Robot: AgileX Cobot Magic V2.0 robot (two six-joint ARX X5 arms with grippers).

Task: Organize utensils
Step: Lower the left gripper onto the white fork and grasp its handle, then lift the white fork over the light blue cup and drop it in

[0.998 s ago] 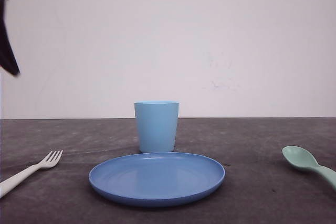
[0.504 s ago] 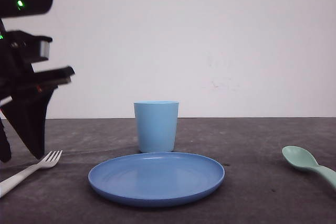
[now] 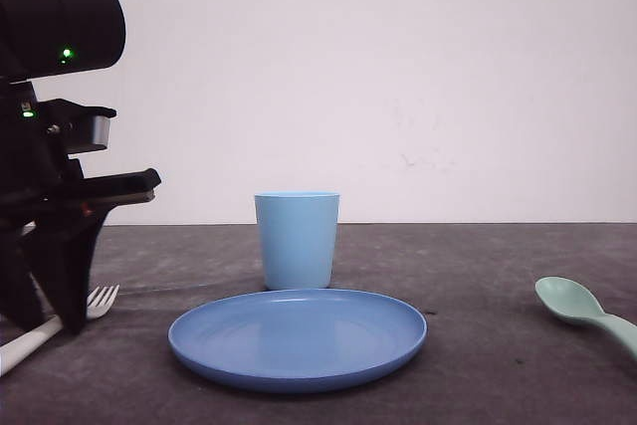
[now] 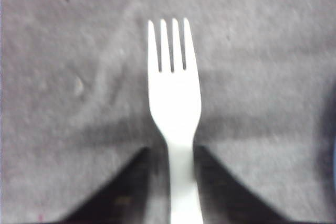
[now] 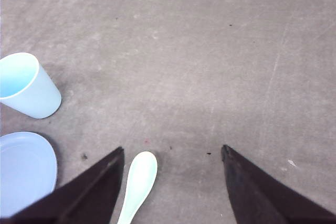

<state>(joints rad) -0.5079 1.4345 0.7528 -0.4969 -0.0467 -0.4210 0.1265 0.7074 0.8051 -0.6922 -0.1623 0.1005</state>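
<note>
Lying flat on the dark grey table [image 3: 478, 365], the white fork [image 3: 60, 315] sits at the left side of the front view, tines toward the blue plate [image 3: 298, 337] and handle running off toward the near left edge. The left gripper [image 3: 45, 320] is down over the fork's handle, its 2 black fingers [image 3: 72, 271] straddling the neck just behind the tines. In the left wrist view the fork [image 4: 174, 103] runs between the 2 fingers [image 4: 126, 192], which lie close on either side of the handle; the jaws are narrowly parted, and I cannot tell whether they touch or grip it. All 4 tines are visible there.

At the right side, the mint-green spoon [image 3: 582, 312] lies on the table, bowl toward the plate, well apart from it. In the right wrist view the right gripper [image 5: 173, 187] is above the table with jaws wide open, holding nothing; the spoon [image 5: 138, 183] lies just beside one finger [image 5: 89, 192].

The light blue cup [image 3: 297, 240] stands upright just behind the plate, centre of the table. Both also show in the right wrist view: cup [image 5: 26, 86], plate [image 5: 23, 171].
</note>
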